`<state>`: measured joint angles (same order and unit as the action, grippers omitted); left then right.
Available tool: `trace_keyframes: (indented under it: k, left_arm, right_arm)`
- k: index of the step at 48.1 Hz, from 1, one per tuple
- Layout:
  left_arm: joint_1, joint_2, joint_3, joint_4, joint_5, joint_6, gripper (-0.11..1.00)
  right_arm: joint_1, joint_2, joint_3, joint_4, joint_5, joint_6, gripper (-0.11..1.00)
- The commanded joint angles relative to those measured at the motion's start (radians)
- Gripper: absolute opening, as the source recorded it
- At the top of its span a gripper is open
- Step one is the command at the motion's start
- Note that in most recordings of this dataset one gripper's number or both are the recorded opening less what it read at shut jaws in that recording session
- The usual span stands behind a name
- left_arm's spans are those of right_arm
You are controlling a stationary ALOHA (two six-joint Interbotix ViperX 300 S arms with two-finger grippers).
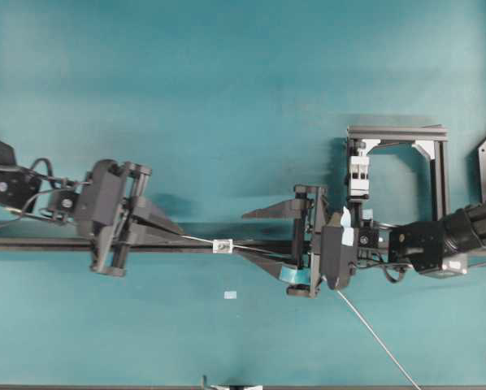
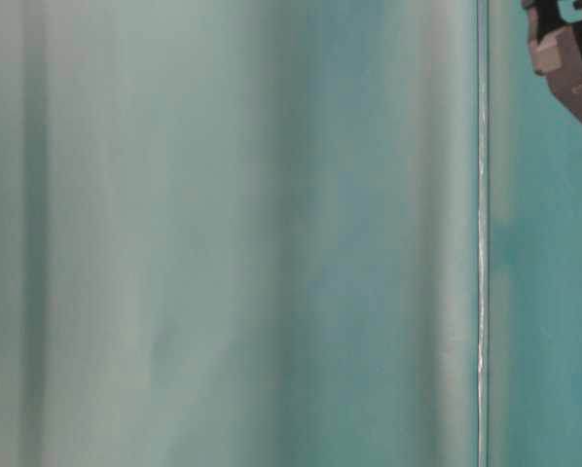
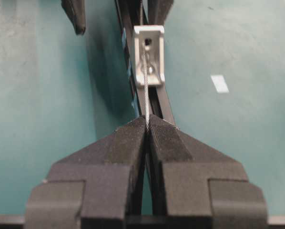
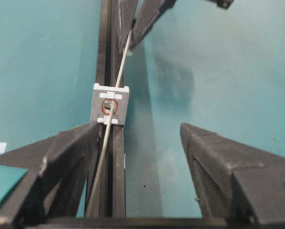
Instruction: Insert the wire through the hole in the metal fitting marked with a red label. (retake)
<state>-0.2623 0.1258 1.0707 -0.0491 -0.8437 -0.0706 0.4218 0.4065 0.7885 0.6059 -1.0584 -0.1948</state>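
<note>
Even, diffuse overhead illumination; the teal bench point(image 1: 227, 73) is evenly bright, with soft shadows beside each arm. The overhead view is sharp. The table-level view is mostly defocused, a pale washed-out blur with vertical streaks. In both wrist views, near end effector fingers point(image 3: 118, 157) are slightly soft and mid-distance is crisp.

You see a silver-grey wire point(image 4: 110, 125), a silvery-white metal fitting point(image 4: 109, 110) with a red-ringed hole point(image 4: 107, 106), a black rail point(image 4: 117, 162), and a teal desk point(image 1: 227, 81).
</note>
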Motion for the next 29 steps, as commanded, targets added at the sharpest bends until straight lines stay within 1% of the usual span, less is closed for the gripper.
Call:
trace_keyframes:
  k: [1,13,24,29]
  left_arm:
    - [-0.012,-0.060,0.021,0.003,-0.003,0.002,-0.11]
    - [-0.032,-0.141,0.094,0.002,0.018,-0.002,-0.11]
    - [-0.049,-0.179,0.138,0.003,0.046,-0.003,-0.11]
    - [-0.058,-0.199,0.173,0.003,0.046,-0.003,-0.11]
  right_arm:
    - [0.000,-0.037,-0.003,-0.002,-0.005,0.002,0.80]
    - [0.000,-0.037,-0.003,-0.002,-0.003,0.002,0.80]
    - [0.000,-0.037,-0.002,-0.002,-0.002,0.003,0.80]
    - [0.002,-0.037,-0.002,-0.002,-0.002,0.003,0.79]
